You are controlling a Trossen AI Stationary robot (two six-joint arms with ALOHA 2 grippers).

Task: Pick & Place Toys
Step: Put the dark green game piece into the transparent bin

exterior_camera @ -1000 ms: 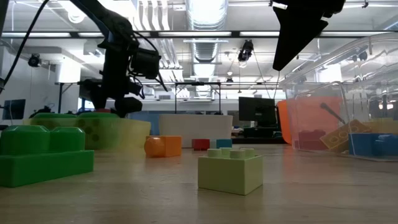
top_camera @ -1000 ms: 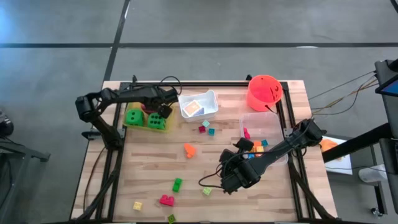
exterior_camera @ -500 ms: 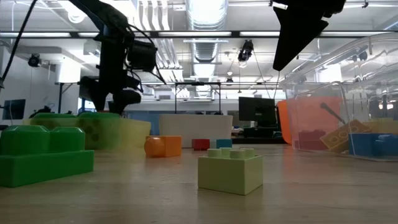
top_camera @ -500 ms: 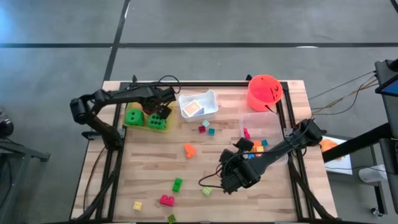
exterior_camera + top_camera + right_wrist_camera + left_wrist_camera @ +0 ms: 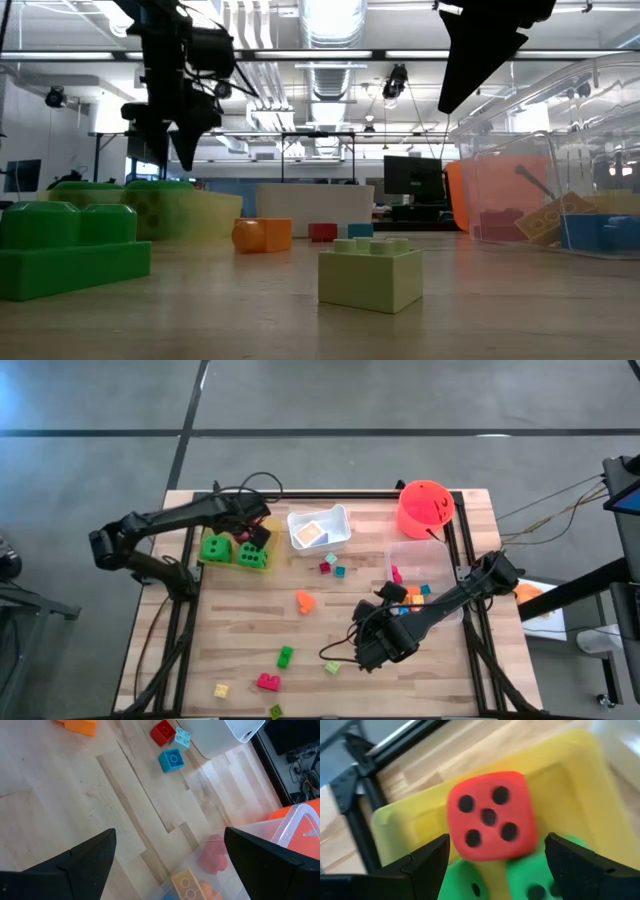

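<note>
A pink-red die [image 5: 490, 815] sits in the yellow tray [image 5: 570, 785], resting against two green dice [image 5: 214, 547] [image 5: 252, 556]. My left gripper [image 5: 257, 534] hangs open above that tray. Its fingers [image 5: 427, 862] stand wide on either side of the die and above it, touching nothing. My right gripper [image 5: 368, 645] waits open over the middle right of the table with bare wood and the edge of a clear tray under it [image 5: 170, 835]. Loose bricks lie about: orange [image 5: 304, 601], green [image 5: 285, 655], red [image 5: 268, 681], and pale green [image 5: 370, 277].
A white tray [image 5: 340, 520] holding an orange card stands right of the yellow tray. The orange-red bucket [image 5: 425, 508] is at the far right, with a clear tray [image 5: 432, 556] of bricks before it. Small red and teal bricks [image 5: 326, 566] lie mid-table.
My left gripper has risen out of the yellow tray and drawn back a little toward the table's left edge, its fingers empty. The dice stay in the tray. My right arm has kept still.
</note>
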